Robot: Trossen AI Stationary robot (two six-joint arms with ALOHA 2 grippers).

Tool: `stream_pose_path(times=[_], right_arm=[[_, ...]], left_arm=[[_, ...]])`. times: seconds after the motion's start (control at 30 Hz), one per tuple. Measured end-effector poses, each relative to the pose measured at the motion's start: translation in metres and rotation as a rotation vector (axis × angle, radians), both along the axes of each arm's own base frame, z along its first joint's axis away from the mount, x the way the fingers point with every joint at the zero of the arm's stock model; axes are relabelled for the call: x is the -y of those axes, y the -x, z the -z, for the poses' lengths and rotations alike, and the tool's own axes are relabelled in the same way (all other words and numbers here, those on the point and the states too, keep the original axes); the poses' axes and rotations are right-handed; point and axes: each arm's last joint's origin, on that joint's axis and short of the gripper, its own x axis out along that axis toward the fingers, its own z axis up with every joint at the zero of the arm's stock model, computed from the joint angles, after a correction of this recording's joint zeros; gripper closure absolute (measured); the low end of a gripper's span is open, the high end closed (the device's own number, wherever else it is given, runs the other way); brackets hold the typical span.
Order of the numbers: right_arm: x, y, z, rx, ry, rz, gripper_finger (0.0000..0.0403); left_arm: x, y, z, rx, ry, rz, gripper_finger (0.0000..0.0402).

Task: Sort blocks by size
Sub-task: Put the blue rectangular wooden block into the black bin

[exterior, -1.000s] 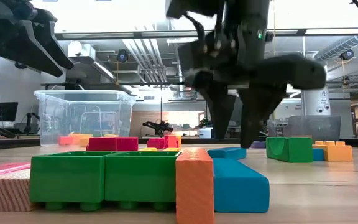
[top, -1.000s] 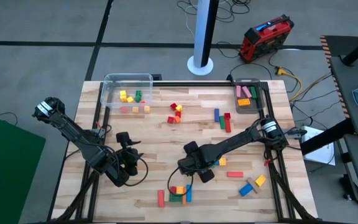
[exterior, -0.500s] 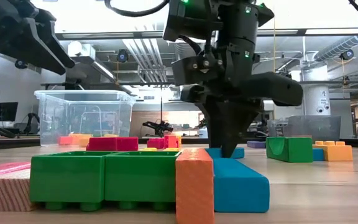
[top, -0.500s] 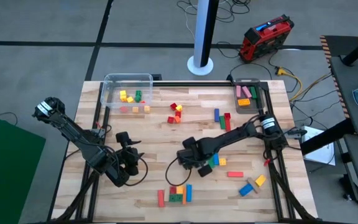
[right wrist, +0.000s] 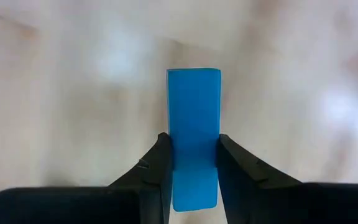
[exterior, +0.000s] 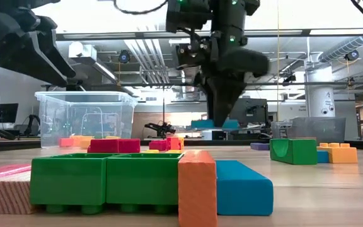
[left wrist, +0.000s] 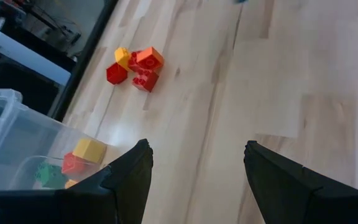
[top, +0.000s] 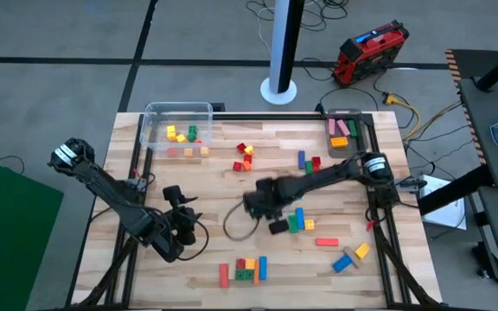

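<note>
- Pinching a blue bar (right wrist: 194,140) across its narrow sides, the right gripper (right wrist: 190,163) hangs clear of the table (top: 214,194) near its middle; in the low view the bar shows level between the fingertips, well above the wood.
- Sitting low at the table's near-left part, the left gripper (left wrist: 197,174) waits with its fingers spread and nothing between them.
- Other blocks lie in groups: small cubes in the clear tub (top: 177,131) at the far left, a red and yellow cluster (top: 245,156) beside it, and a green, red and orange group (top: 245,269) at the near edge.
- Long pieces already lie in the grey tray (top: 346,134) at the far right, so the bar probably belongs there, though I judge this from the layout alone.
- Slipping is the main risk: the fingers grip the bar only near its middle, so a quick swing could let it pivot or drop among the loose blocks.
- Carrying it low is another: the arm's path towards the tray crosses the blue, green and red blocks (top: 308,162), and a dragging end could scatter them.
</note>
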Motion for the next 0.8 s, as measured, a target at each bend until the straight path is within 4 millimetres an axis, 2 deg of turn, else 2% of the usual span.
stream_pose_path(times=[0.1, 0.2, 0.33, 0.5, 0.6, 0.8], right_arm=[[0.037, 0.008, -0.016, -0.001, 0.005, 0.179, 0.0319], [0.08, 0.027, -0.034, -0.018, 0.075, 0.42, 0.0319], [0.133, 0.063, -0.053, -0.088, 0.291, 0.757, 0.0319], [0.178, 0.119, -0.077, -0.187, 0.544, 1.187, 0.0319], [0.199, 0.143, -0.075, -0.234, 0.596, 1.357, 0.0319], [0.229, 0.17, -0.039, -0.368, 0.591, 1.452, 0.0316]], left_arm=[[-0.001, -0.001, -0.001, 0.017, -0.017, -0.006, 0.0174], [-0.002, 0.0, -0.003, 0.027, -0.022, -0.01, 0.0174], [-0.002, 0.0, -0.005, 0.027, -0.035, -0.005, 0.0174], [-0.002, 0.0, -0.005, 0.024, -0.043, -0.003, 0.0174], [-0.003, 0.0, -0.005, 0.036, -0.061, -0.006, 0.0174], [-0.003, 0.0, -0.006, 0.053, -0.082, -0.011, 0.0174]])
